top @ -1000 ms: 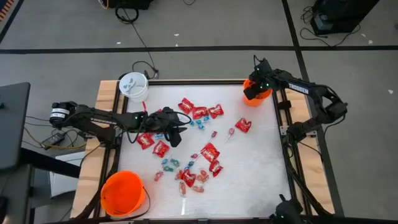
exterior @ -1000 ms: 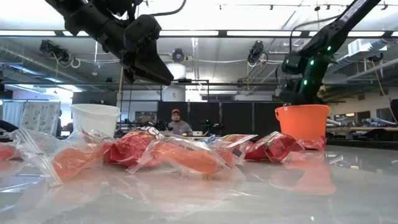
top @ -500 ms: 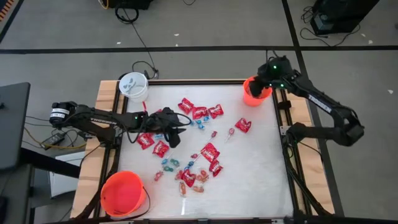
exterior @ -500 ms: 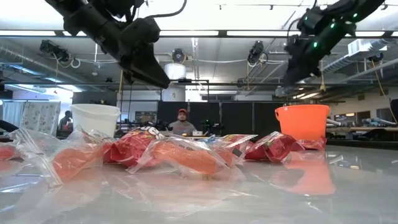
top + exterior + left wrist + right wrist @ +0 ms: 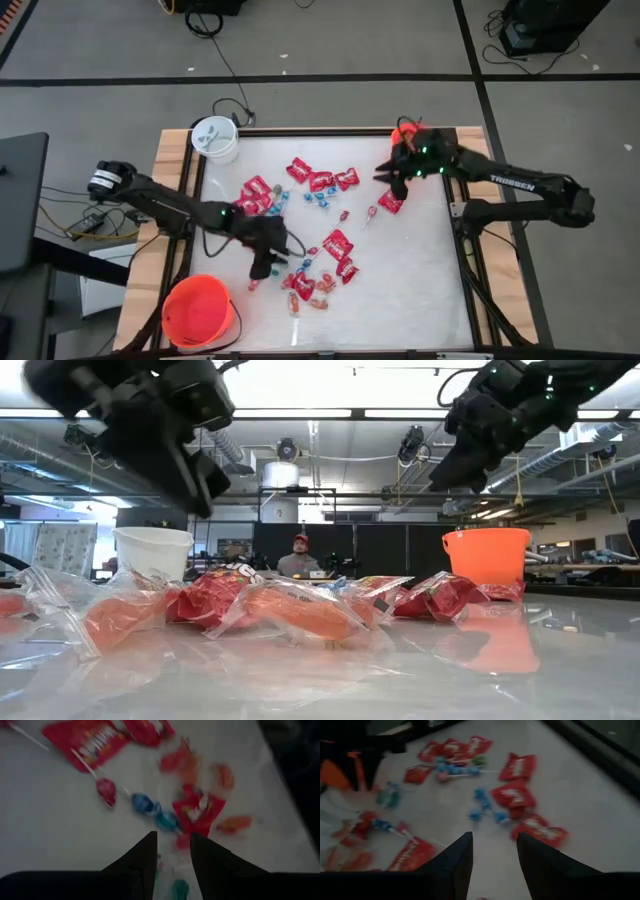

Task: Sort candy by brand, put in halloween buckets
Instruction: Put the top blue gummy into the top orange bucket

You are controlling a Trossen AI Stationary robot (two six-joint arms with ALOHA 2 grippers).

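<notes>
In the high view, going from the left edge rightward: the white bucket [image 5: 214, 139] stands at the upper left corner of the surface [image 5: 420, 270] and the larger orange bucket [image 5: 198, 311] at the lower left corner. The left gripper [image 5: 263, 264] hangs just right of that orange bucket, in the lower middle of the frame. Its jaws stand a little apart with nothing between them. The left wrist view shows two blue-wrapped pieces [image 5: 152, 812] and a red packet [image 5: 197, 810] lying just ahead of the jaw tips, on the surface.

The candy [image 5: 320, 182] spreads over the middle of the frame, from the red packets at top to a cluster near the bottom.

Farther right, the right gripper [image 5: 392, 175] hovers in the upper right of the surface, jaws parted and empty, with the small orange bucket [image 5: 403, 131] behind it. A red packet [image 5: 391, 202] lies just below the jaws, so this arm looks nearer for that piece.
</notes>
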